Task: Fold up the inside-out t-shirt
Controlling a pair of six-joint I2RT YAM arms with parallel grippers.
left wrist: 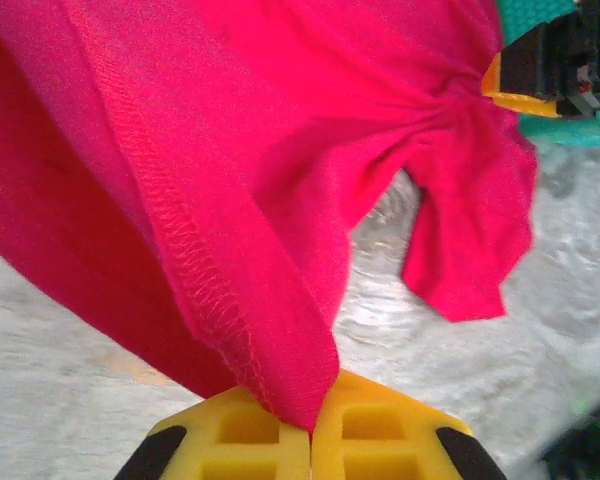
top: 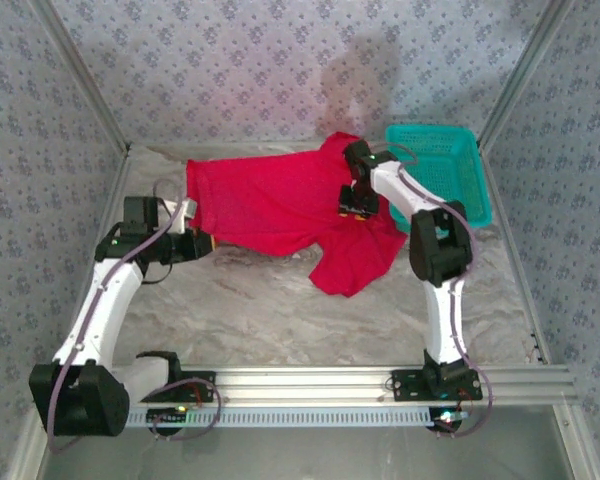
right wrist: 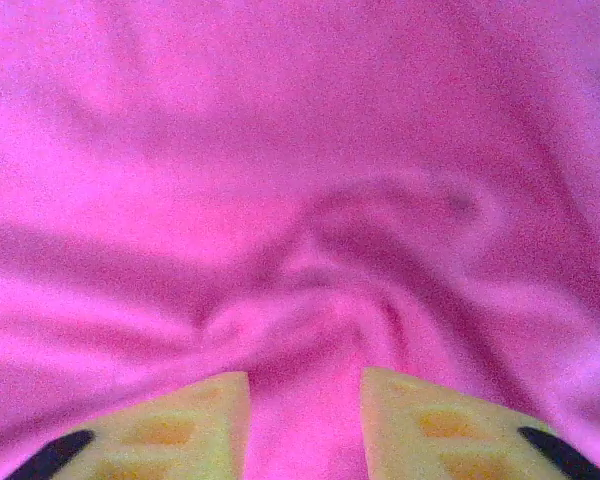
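Plain bright red short-sleeved cloth t-shirt [top: 265, 205] is at mid-table, pulled out sideways between the two grippers. Its right end lies just beside the teal plastic mesh basket [top: 435, 132], not in it.

Left gripper [top: 202, 243] is at the shirt's left end. In the left wrist view its yellow fingers [left wrist: 380, 440] are pressed together, clamped on a corner of red cloth [left wrist: 280, 150] at the stitched edge. An overlocked seam [left wrist: 185, 240] runs up from the pinch, raised stitching showing. The cloth hangs off the marbled grey-white table surface [left wrist: 80, 380] here.

Right gripper [top: 356, 208] is on the shirt's right part, near the basket's near-left corner. In the right wrist view the red cloth [right wrist: 300, 150] fills the background. The yellow fingers [right wrist: 180, 430] stand with a gap, and a bunched fold of cloth lies beyond that empty gap. Creases run into it, but the gripper is open, holding nothing. In the left wrist view, gathers in the cloth converge on the right gripper [left wrist: 540, 70], with teal mesh [left wrist: 530, 12] behind it.

Below the right gripper a loose flap [top: 355, 262] — sleeve or body, can't tell — droops to the table [top: 280, 320]. The same flap hangs free in the left wrist view [left wrist: 470, 230].

Neck tag not made out.
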